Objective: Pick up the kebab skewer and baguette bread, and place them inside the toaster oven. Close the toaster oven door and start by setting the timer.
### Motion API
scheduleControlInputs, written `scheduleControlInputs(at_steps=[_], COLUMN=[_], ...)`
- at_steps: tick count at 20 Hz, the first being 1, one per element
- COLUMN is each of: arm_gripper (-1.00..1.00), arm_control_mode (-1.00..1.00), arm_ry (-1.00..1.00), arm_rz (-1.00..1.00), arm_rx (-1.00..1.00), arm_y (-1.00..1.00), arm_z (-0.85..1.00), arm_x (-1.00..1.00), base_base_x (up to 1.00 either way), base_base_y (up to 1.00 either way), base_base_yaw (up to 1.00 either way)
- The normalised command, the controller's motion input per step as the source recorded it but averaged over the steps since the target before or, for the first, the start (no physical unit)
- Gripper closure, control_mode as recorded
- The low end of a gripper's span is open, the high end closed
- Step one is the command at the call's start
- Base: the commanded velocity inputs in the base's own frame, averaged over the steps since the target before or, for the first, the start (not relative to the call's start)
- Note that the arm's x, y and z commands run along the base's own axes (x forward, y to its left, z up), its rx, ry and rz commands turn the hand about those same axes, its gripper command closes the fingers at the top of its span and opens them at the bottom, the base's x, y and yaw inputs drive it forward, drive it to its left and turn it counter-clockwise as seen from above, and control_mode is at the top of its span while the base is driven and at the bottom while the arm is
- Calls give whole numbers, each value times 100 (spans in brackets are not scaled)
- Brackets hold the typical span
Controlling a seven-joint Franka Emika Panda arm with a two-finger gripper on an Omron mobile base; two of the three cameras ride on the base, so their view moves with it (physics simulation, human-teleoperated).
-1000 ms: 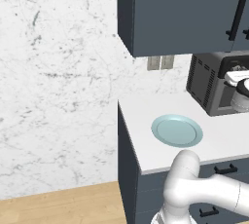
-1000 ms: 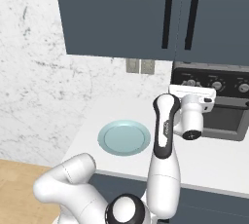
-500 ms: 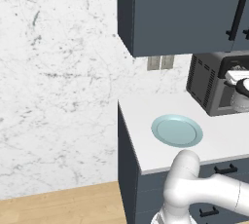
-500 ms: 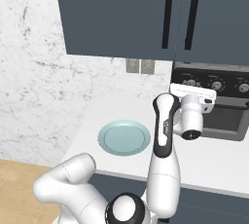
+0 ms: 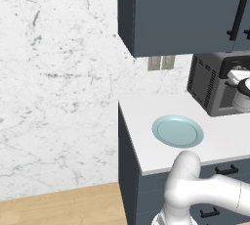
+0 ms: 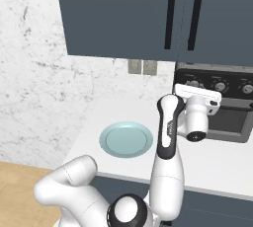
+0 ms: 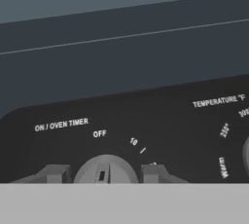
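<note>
With the toaster oven door (image 6: 228,122) looking closed, I judge the last step is in hand: my jaws (image 7: 104,174) sit narrow on either side of the timer (image 7: 105,171) on the toaster oven (image 5: 215,84) at the back of the desk (image 5: 146,116), and next comes a turn from OFF. The plate (image 5: 177,131) lies bare; skewer and bread are hidden, presumably inside. The knob's lower half is cut off.

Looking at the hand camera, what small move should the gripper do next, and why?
Probably turn the timer knob clockwise toward the 10 mark. The gripper has one finger on each side of the knob, whose marker points near OFF, and the toaster oven door looks closed.
</note>
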Motion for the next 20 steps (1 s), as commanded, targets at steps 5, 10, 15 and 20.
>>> scheduleControlInputs(at_steps=[5,10,15,20], arm_gripper=[100,100,100,100], arm_control_mode=[-100,-100,-100,-100], arm_ry=[0,0,0,0], arm_rz=[0,-3,-5,-9], arm_rx=[14,13,14,14], arm_y=[3,17,15,11], arm_z=[0,0,0,0], arm_x=[18,19,25,21], base_base_x=[0,0,0,0], base_base_y=[0,0,0,0], base_base_yaw=[0,0,0,0])
